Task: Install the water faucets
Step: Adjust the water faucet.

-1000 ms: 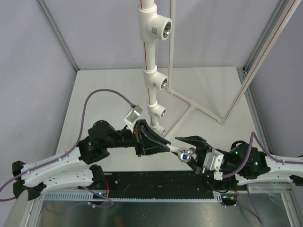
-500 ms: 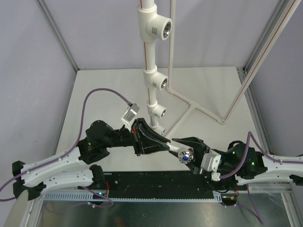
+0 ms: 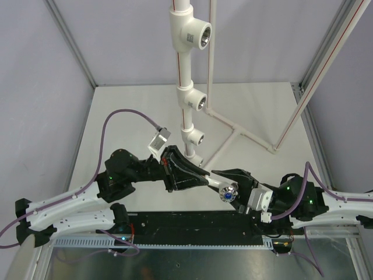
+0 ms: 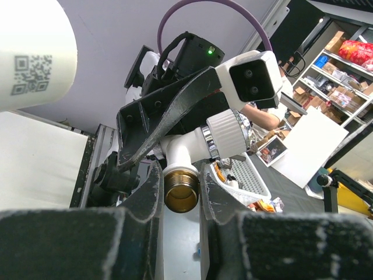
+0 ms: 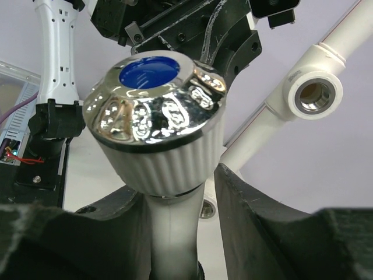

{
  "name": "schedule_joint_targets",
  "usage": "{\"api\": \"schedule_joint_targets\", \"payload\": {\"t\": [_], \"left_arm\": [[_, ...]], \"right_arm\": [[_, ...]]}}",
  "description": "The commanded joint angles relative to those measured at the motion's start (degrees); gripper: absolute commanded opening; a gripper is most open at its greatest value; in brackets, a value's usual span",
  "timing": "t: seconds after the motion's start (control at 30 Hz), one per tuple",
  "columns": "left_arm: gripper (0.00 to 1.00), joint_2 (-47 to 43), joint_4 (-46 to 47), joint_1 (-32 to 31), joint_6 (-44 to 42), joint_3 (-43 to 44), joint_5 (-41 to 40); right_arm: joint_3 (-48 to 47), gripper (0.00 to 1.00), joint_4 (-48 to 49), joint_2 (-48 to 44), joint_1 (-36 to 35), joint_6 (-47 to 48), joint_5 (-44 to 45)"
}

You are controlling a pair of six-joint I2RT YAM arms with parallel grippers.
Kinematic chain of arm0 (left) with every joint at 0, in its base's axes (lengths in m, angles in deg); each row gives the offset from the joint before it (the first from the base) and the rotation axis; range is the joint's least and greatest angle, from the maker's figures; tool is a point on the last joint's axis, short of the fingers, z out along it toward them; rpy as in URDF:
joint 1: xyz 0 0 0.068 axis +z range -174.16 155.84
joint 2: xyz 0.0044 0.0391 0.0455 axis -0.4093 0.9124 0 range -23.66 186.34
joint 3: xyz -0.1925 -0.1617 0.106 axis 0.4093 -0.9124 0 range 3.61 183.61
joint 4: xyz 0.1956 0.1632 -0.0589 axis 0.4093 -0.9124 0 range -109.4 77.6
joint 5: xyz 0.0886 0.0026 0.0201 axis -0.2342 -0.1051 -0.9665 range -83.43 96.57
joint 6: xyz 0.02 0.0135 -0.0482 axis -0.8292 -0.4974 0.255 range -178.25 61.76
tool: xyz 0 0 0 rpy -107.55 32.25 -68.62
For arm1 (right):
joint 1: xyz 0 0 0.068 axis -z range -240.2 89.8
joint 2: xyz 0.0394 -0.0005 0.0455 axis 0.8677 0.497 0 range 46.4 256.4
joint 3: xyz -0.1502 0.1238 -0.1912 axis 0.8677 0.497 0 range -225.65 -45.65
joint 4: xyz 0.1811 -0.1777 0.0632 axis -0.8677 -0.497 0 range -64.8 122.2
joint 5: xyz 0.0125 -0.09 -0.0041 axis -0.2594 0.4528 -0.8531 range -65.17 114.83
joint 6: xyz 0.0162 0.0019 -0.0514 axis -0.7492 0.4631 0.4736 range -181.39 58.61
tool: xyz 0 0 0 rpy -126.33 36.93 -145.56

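One water faucet (image 3: 226, 191) — the left jaws clench its brass end (image 4: 181, 195). The right jaws sit around its neck (image 5: 173, 227); squeezing or not, I can't tell.

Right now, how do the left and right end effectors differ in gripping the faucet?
The left end effector clamps the faucet at its brass threaded end; the right end effector sits around the white stem under the knob cap. In the top view left reaches in from the left, right from the right, tips facing. Shared: both have their jaws around the same faucet.
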Motion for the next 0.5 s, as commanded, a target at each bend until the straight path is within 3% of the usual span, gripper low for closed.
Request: {"api": "schedule_joint_targets", "payload": {"t": [0.0,0.37,0.47], "left_arm": [[0.0,1.8,0.2,-1.0,1.2,-1.3,1.7],[0.0,3.4,0.2,-1.0,2.2,-2.7,1.8],[0.0,3.5,0.2,-1.0,2.6,-3.3,1.7]], "right_arm": [[-0.8,0.45,7.1,0.0,-0.3,0.2,0.7],[-0.8,0.43,6.6,-0.8,-0.3,-0.9,0.9],[-0.8,0.47,6.3,-1.2,-0.4,-1.2,1.3]]}}
